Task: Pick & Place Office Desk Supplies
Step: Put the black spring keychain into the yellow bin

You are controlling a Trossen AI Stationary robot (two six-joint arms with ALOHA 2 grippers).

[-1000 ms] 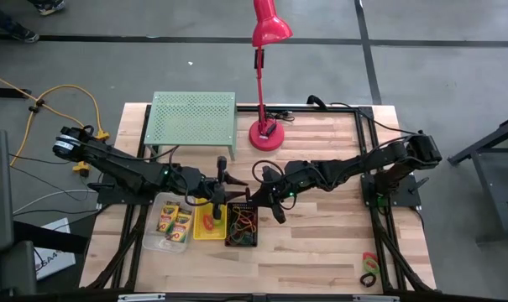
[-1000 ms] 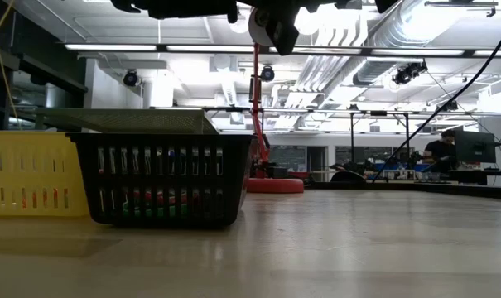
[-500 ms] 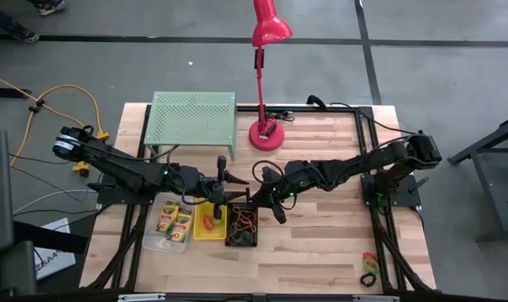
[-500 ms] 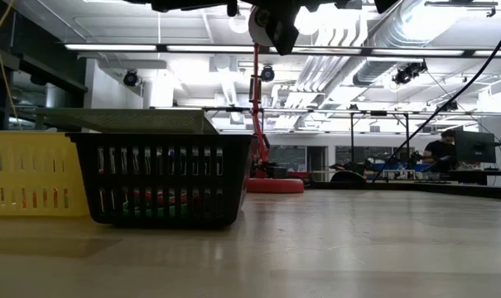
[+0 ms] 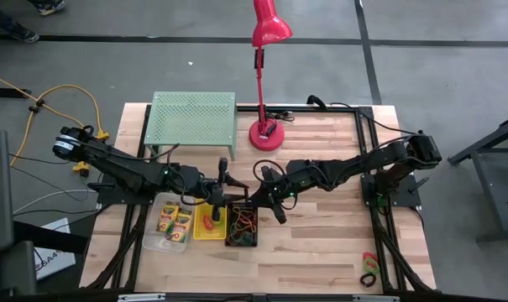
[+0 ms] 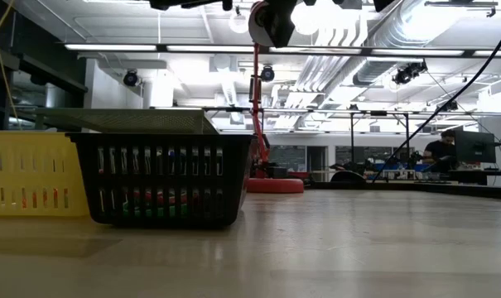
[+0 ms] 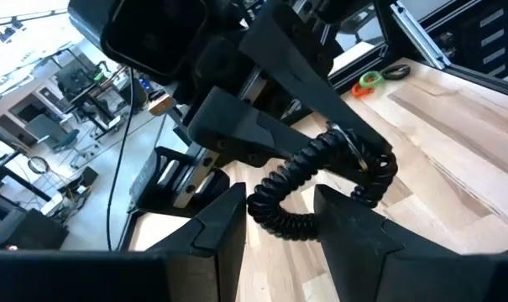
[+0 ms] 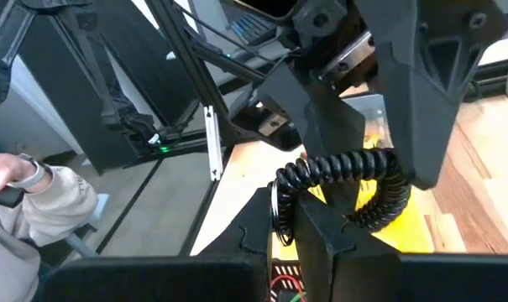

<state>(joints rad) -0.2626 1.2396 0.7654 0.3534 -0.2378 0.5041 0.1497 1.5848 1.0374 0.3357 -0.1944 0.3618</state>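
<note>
Three bins stand in a row near the table's front left. The clear bin (image 5: 171, 223) holds yellow crayon boxes. In the yellow bin (image 5: 210, 222) lie red and green scissors. The black mesh bin (image 5: 242, 225) holds coloured loops. More loops (image 5: 369, 268) lie on the table at the front right. My left gripper (image 5: 228, 189) hangs open and level above the bins' far side, with a black coiled loop between its fingers (image 7: 346, 226). My right gripper (image 5: 258, 195) faces it closely, shut on the same loop.
A light-green perforated rack (image 5: 192, 119) stands at the back left, with a tall red desk lamp (image 5: 264, 132) beside it. Bare wood lies to the right of the bins. A person's sleeve and hand (image 8: 27, 189) show beyond the table.
</note>
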